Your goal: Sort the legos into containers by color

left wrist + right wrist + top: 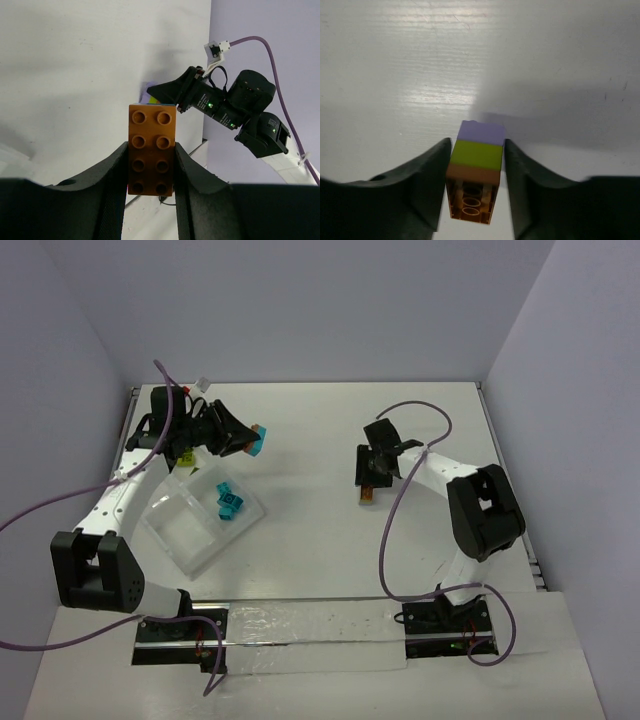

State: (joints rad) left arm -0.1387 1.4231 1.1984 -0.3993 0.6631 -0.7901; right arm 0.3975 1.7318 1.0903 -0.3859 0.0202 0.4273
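Teal brick clipped to the orange brick my left claw clamps shows only overhead, beside the tray; my right claw closely flanks a purple-green-orange stack, whether gripping I cannot tell.

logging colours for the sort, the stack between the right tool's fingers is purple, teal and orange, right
Not quite. The stack between the fingers of the right tool is purple, lime green and orange: the middle brick is lime green, not teal, as the right wrist view shows.

Teal legos lie in one compartment of the clear tray.
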